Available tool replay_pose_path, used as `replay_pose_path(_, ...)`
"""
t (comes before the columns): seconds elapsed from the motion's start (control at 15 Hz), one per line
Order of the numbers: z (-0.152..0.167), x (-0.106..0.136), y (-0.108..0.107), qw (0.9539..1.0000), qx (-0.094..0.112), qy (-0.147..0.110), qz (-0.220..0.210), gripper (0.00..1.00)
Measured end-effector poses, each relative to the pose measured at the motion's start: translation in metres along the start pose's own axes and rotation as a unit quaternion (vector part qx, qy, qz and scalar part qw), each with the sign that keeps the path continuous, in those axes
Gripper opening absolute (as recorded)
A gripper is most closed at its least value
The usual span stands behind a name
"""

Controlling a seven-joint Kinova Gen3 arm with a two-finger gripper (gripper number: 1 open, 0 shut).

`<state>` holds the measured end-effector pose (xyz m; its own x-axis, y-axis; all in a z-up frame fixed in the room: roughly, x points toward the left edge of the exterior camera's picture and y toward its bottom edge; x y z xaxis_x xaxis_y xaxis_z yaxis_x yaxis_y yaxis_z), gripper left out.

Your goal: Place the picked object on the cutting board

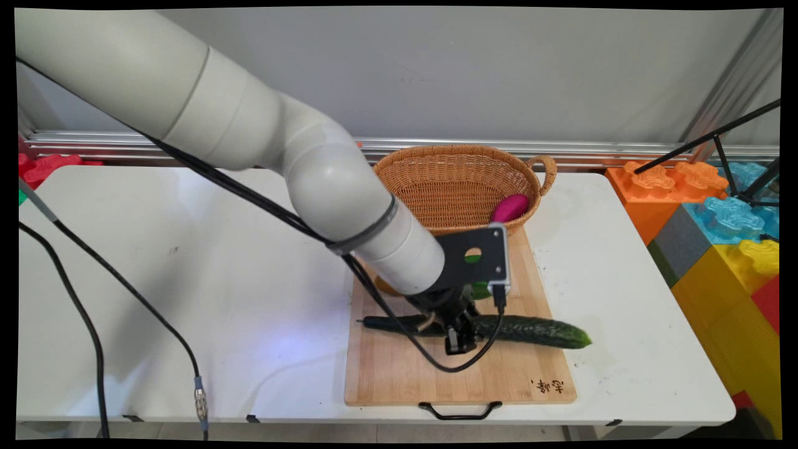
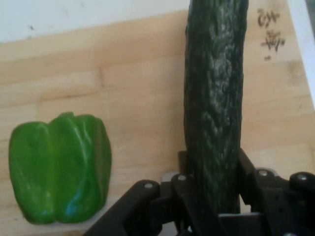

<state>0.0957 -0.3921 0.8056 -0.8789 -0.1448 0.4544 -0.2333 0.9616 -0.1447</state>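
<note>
On the white table [image 1: 187, 299] lies a wooden cutting board [image 1: 399, 374], near the right side. At the board's far edge stands a woven basket [image 1: 455, 181] with a pink thing [image 1: 510, 207] inside it. A long dark green cucumber [image 1: 536, 330] lies across the board from left to right. The black hand [image 1: 458, 342] is down on the cucumber's middle, its two fingers [image 2: 253, 169] closed snug against both sides of it. A green pepper [image 2: 59, 167] sits on the board just on the far side of the cucumber, not touching it.
</note>
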Motion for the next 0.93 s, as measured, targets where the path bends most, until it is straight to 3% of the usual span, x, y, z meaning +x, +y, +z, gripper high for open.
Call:
replay_pose_path(0.53, 0.018, -0.013, 0.005, 0.9998, 0.003, -0.018, 0.004, 0.00)
replay_pose_path(0.6, 0.020, -0.013, 0.005, 0.9998, 0.004, -0.019, 0.003, 1.00)
replay_pose_path(0.93, 0.023, -0.014, 0.003, 0.9998, 0.001, -0.019, -0.004, 1.00)
